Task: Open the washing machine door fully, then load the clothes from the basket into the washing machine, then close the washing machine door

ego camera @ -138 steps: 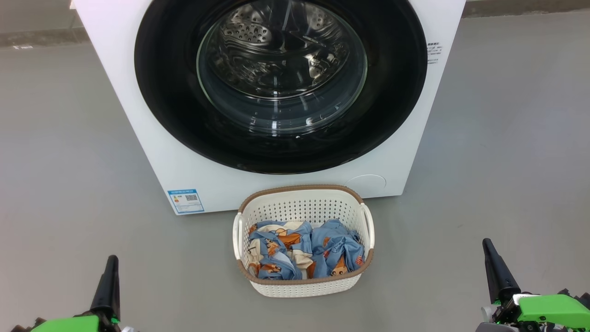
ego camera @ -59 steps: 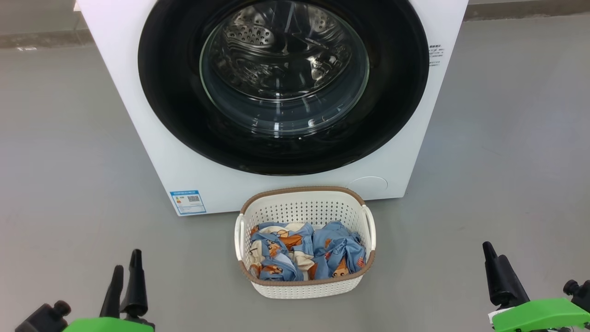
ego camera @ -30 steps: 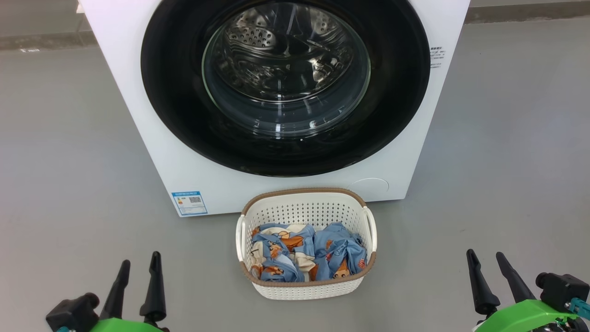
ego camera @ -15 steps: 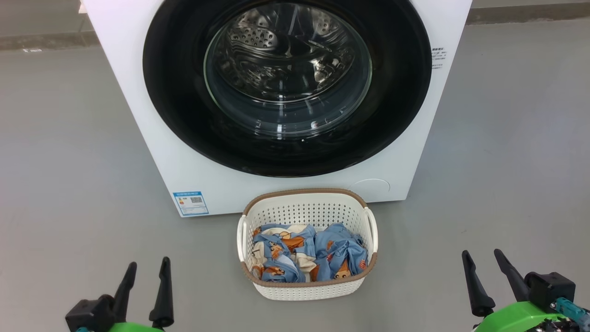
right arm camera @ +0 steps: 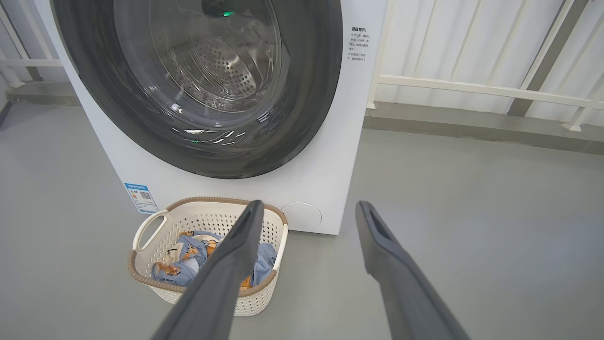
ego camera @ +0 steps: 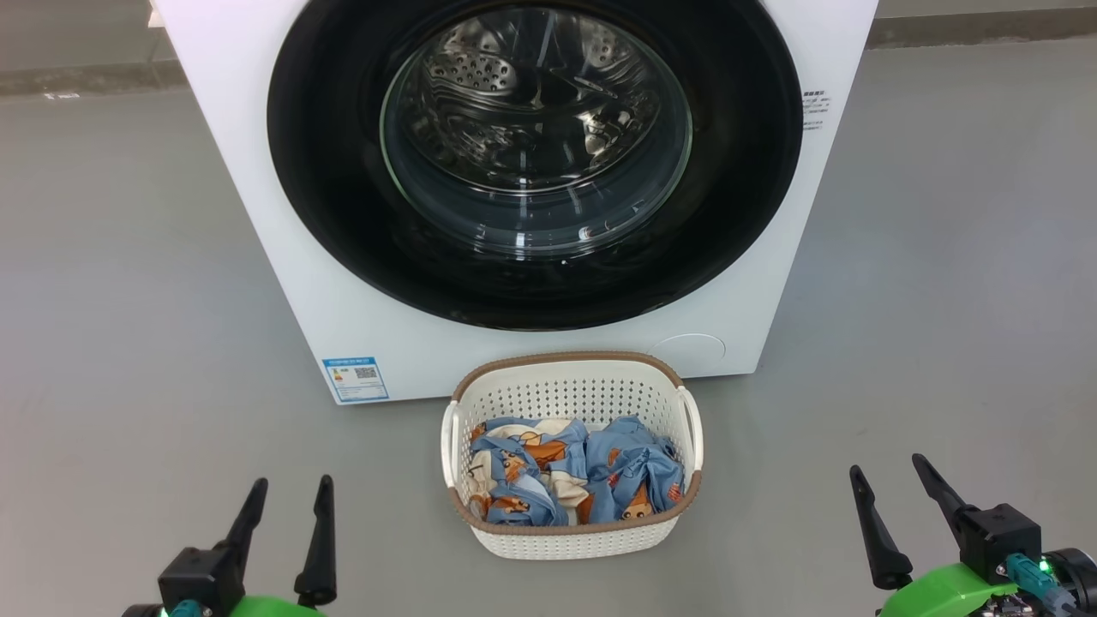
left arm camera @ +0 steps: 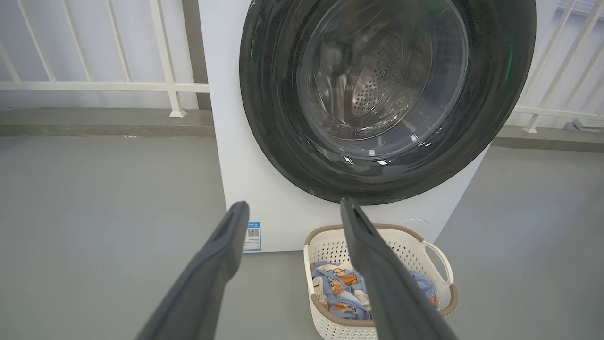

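The left gripper (ego camera: 290, 482) hangs low at the near left, its two dark fingers spread apart and grasping nothing. The right gripper (ego camera: 885, 464) mirrors it at the near right, likewise spread and empty. Both are well apart from everything else, over bare grey floor (ego camera: 128, 300). Between them and a little farther off, the basket (ego camera: 583, 540) sits on the floor just in front of the washing machine (ego camera: 257, 257). The clothes (ego camera: 570, 471) lie bunched in its bottom, below the rim. Beyond and above the basket, the washing machine door (ego camera: 536, 146) lies flush against the white front. It looks shut, so the first step seems not yet begun.

The likeliest trouble is at the door. Its wide black rim is glossy and smooth, and long narrow fingers could slide off it instead of catching an edge. A pull on the hinge side would achieve nothing and might strain the arm. The basket stands close under the door's lower edge, so an arm reaching in low could knock it aside or tip the clothes out.

Where the handle or latch sits, and which side carries the hinge, I cannot tell. The head view cuts off the top of the door and of the machine. The small print on the machine's right edge is too fine to read. In both wrist views a finger crosses the basket and covers part of the clothes, and how many pieces there are is unclear.
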{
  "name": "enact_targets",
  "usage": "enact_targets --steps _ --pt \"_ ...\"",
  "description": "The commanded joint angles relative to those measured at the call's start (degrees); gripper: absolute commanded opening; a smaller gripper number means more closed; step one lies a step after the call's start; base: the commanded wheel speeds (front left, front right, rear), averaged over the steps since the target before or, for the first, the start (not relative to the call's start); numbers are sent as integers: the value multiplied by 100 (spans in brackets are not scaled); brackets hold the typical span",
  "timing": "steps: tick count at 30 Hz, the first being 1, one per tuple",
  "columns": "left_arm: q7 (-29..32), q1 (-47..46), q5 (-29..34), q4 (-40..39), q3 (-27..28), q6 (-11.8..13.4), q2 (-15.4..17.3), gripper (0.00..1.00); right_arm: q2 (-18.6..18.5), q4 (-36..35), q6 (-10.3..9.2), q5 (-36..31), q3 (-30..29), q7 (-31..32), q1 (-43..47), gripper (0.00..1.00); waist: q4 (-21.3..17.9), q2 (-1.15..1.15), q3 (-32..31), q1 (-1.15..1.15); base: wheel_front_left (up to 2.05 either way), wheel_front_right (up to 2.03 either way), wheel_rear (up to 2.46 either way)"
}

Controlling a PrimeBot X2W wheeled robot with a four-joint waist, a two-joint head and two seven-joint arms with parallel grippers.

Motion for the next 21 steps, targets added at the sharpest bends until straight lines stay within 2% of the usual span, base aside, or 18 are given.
enact_targets --steps 1,21 --pt "-79 -271 133 -106 159 70 99 100 -84 -127 9 -142 156 -84 -218 100 1 0 -1 0 0 0 0" --pt "-79 -270 30 -37 138 160 95 100 -67 -244 9 144 316 -107 -227 100 5 0 8 0 0 0 0"
